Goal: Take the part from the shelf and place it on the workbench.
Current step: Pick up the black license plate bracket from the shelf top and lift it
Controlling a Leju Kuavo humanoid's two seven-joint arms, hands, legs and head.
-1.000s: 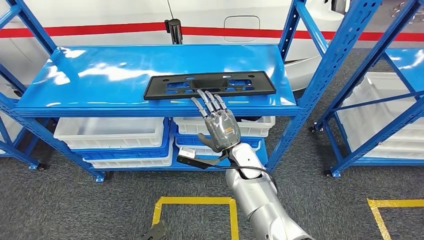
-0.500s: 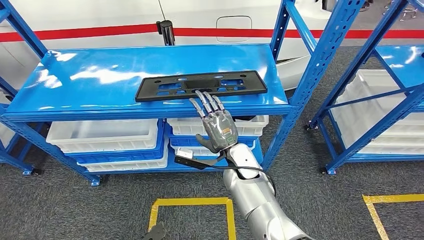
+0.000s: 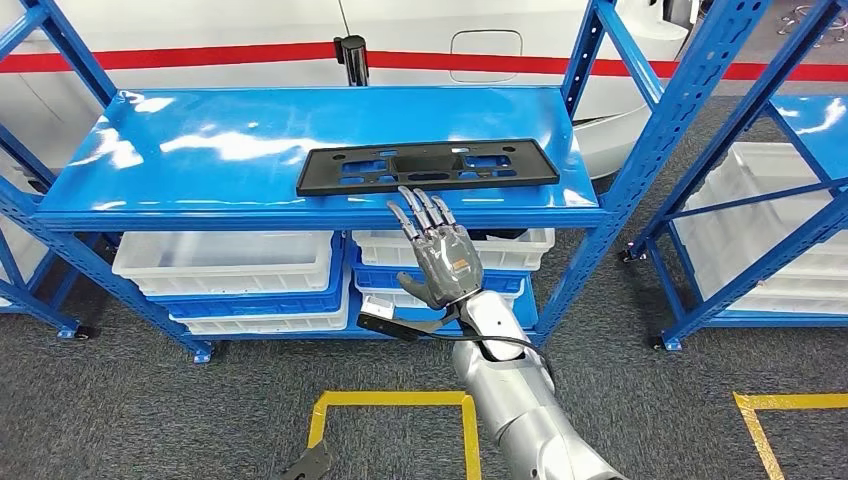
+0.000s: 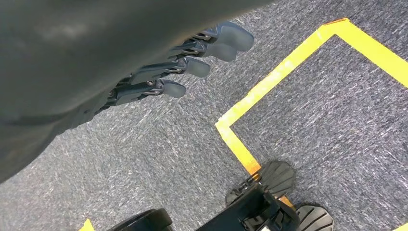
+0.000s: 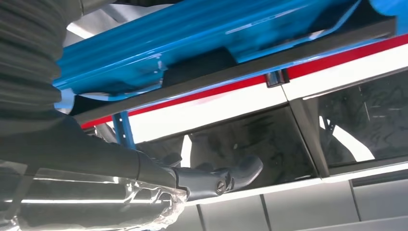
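The shelf (image 3: 240, 150) is blue painted metal with a glossy top that throws back white glare, and its uprights are perforated. On it lies the part (image 3: 428, 165), a black panel of matt plastic look. The right hand (image 3: 438, 255) has a grey metallic sheen, and its arm is smooth, shiny silver. The bins (image 3: 225, 262) below look like smooth white plastic. The floor (image 3: 120, 410) is rough grey carpet with smooth yellow tape (image 3: 392, 402).

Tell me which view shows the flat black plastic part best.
The head view: the flat black plastic part lies whole on the blue metal shelf. The right wrist view catches it edge-on; the left wrist view looks at floor.
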